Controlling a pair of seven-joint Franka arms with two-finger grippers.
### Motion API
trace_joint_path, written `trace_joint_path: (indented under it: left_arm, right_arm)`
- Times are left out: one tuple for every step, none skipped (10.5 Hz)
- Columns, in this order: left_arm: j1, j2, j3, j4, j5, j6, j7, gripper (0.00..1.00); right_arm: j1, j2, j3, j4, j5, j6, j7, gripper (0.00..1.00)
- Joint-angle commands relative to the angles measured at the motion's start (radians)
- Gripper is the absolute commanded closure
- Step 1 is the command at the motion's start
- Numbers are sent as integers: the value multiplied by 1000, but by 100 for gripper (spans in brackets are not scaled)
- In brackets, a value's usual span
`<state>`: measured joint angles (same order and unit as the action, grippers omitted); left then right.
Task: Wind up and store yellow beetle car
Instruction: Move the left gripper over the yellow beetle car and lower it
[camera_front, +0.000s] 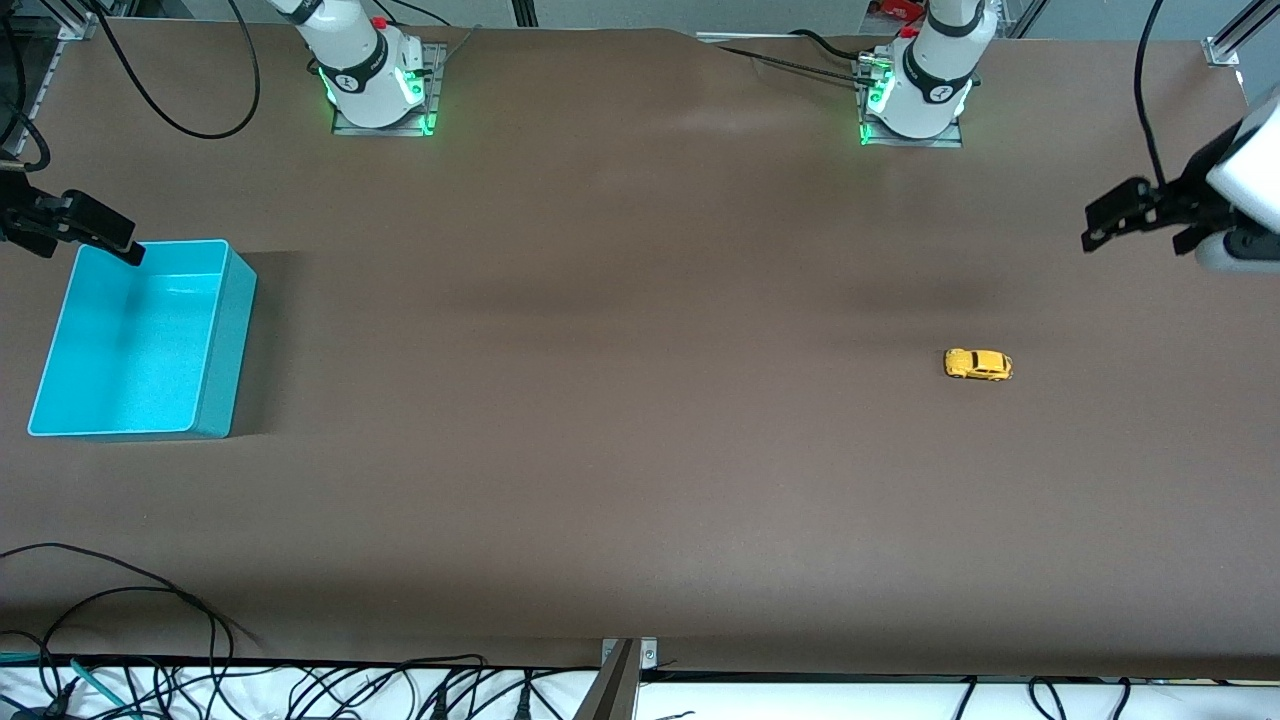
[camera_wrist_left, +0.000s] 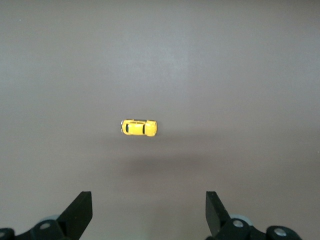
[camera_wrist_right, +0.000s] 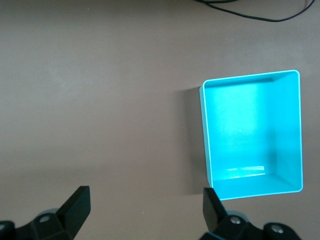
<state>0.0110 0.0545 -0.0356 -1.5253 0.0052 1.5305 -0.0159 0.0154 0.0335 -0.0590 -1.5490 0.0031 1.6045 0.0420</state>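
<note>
While both grippers are high, yellow beetle car (camera_front: 978, 365) near left gripper (camera_front: 1100, 225).

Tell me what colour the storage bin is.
Teal, inside and out; the bin shows best in the right wrist view.

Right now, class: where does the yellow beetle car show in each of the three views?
Front view: yellow beetle car on the brown table, toward the left arm's end.
Left wrist view: the car mid-picture, above the open left pincer.
Right wrist view: not in it.
Shared landmark: the brown table.
</note>
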Motion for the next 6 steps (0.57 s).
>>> trace_joint_path:
  left_arm:
    - [23,65,3,-31,22,109,19,0]
    - [29,85,5,-50,22,156,19,0]
    - [43,106,5,-58,22,177,17,0]
    - [52,142,6,-67,24,210,16,0]
    - [64,162,22,-100,22,283,17,0]
    - [67,159,26,-164,22,363,17,0]
  right_arm:
    - [-2,5,-1,20,9,-4,7,0]
    - [-2,5,-2,20,9,-3,7,0]
    - [-2,5,-2,20,9,-3,7,0]
    - [-2,5,-2,21,9,-3,7,0]
    - [-2,5,-2,20,9,-3,7,0]
    - [-2,5,-2,21,9,-3,7,0]
